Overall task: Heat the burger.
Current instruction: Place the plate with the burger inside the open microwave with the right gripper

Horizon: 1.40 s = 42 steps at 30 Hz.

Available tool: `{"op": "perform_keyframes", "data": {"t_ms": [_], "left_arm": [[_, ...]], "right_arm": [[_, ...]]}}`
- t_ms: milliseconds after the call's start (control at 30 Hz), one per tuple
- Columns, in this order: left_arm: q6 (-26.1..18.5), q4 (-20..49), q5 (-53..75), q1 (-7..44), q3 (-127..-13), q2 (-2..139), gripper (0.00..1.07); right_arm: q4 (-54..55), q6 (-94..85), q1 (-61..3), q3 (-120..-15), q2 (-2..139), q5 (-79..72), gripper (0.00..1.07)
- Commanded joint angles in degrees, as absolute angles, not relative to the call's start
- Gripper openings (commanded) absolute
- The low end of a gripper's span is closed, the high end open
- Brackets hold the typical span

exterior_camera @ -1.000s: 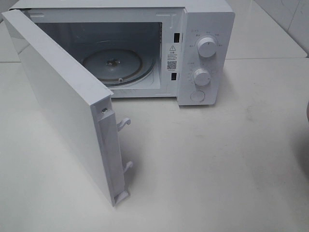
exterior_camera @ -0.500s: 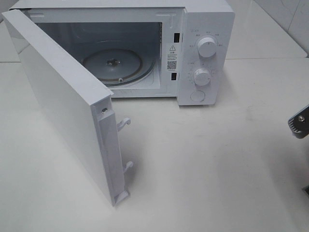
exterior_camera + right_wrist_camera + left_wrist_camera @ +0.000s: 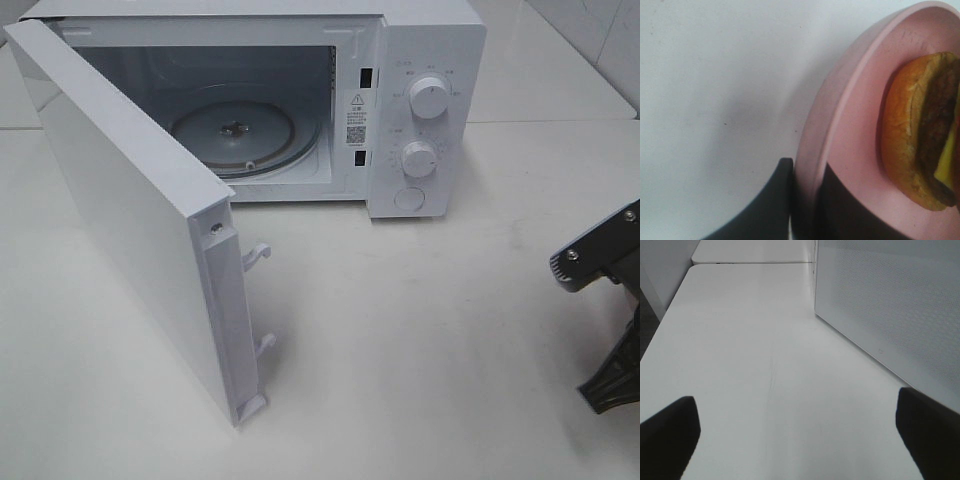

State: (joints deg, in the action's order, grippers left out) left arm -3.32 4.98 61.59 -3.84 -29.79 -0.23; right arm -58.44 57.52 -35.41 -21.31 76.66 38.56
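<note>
The burger (image 3: 920, 130), a golden-brown bun with a dark patty and a yellow slice, lies on a pink plate (image 3: 855, 115) in the right wrist view. My right gripper (image 3: 807, 172) is shut on that plate's rim, one finger on each side. In the exterior view only black parts of the right arm (image 3: 600, 255) show at the right edge, and the burger is out of that view. The left gripper (image 3: 800, 440) stands open over bare table, with nothing between its fingers (image 3: 670, 435).
The white microwave (image 3: 420, 100) stands at the back with its door (image 3: 130, 220) swung wide open toward the front left. Its glass turntable (image 3: 235, 135) holds nothing. The door's outer face (image 3: 890, 305) rises beside the left gripper.
The right arm has come into the exterior view from the right edge and moved further left. The microwave and door have not moved.
</note>
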Motion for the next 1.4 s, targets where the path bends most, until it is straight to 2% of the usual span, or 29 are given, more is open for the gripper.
{"op": "perform_keyframes", "data": {"t_ms": [33, 567, 767, 833, 933, 1000, 1100, 1167, 1400], "left_arm": [[-2.98, 4.98, 61.13, -3.95, -29.62, -1.2, 1.0], [-2.98, 4.98, 61.13, -3.95, -29.62, -1.2, 1.0], [-2.98, 4.98, 61.13, -3.95, -29.62, -1.2, 1.0], [-2.98, 4.98, 61.13, -3.95, -29.62, -1.2, 1.0], [-2.98, 4.98, 61.13, -3.95, -29.62, -1.2, 1.0], [-2.98, 4.98, 61.13, -3.95, -29.62, -1.2, 1.0], [-2.98, 4.98, 61.13, -3.95, -29.62, -1.2, 1.0], [-2.98, 4.98, 61.13, -3.95, -29.62, -1.2, 1.0], [-2.98, 4.98, 61.13, -3.95, -29.62, -1.2, 1.0]], "right_arm": [[-63.6, 62.4, -35.35, -21.6, 80.21, 40.34, 0.0], [-76.09, 82.16, -35.35, -21.6, 96.43, 40.28, 0.0], [-76.26, 84.91, -35.35, -21.6, 97.98, 40.28, 0.03], [-76.09, 85.26, -35.35, -21.6, 97.92, 40.28, 0.14], [-76.03, 85.03, -35.47, -21.6, 97.92, 40.28, 0.17], [-75.23, 83.82, -35.47, -21.6, 96.89, 40.28, 0.35], [-75.11, 83.42, -35.47, -21.6, 96.26, 40.28, 0.4], [-73.74, 80.62, -35.47, -21.66, 92.42, 39.59, 0.52], [-66.98, 72.31, -35.47, -21.89, 82.51, 33.75, 0.54]]}}
